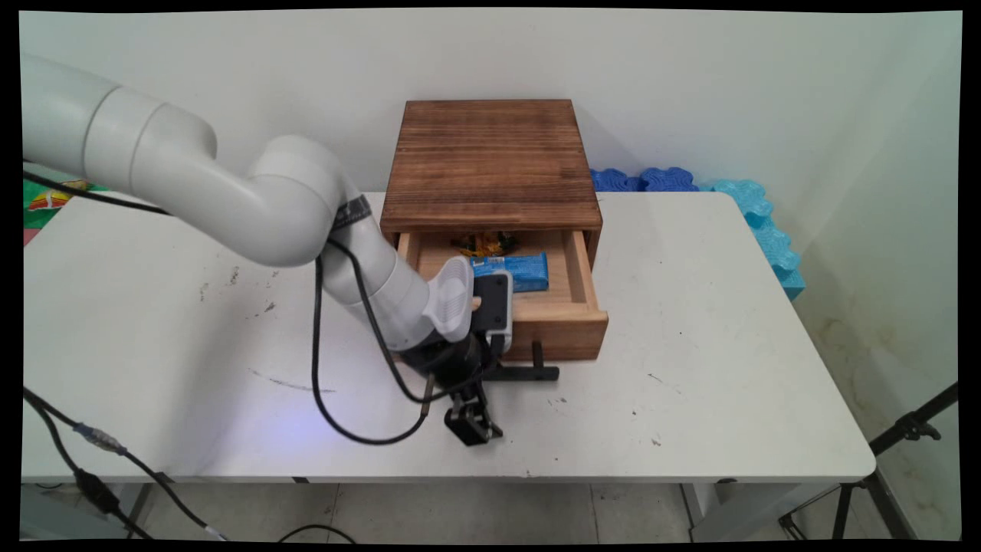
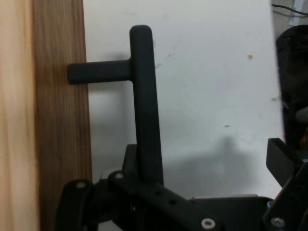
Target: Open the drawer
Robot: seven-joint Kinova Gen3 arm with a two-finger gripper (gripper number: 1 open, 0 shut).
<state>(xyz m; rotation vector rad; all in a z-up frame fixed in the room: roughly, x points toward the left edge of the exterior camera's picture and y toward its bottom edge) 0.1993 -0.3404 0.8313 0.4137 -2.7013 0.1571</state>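
At the bench's middle, against the rear wall, sits a dark wooden box w/ 1 drawer pulled partway out toward the near side. Drawer is lighter wood inside and holds a blue packet near its front, plus a small pile of orange-and-dark wrapped bits further back, partly under the box top. A black T-bar handle sticks out from the drawer front, low down, just above the bench surface.

The end effector is just in front of the drawer, by the handle's left end in the main view, w/ the white arm coming in from upper left and black cables looping below the wrist. In the hand view the handle's bar runs upright from the linkage at the bottom edge, its stem meeting the drawer front at left. 1 finger stands well off to the right of the bar w/ bare bench between; fingers are apart, nothing clamped.

Behind the box, right side, blue foam pieces and lighter cyan ones lie along the bench's far right edge. A tripod leg shows at lower right, off the bench.
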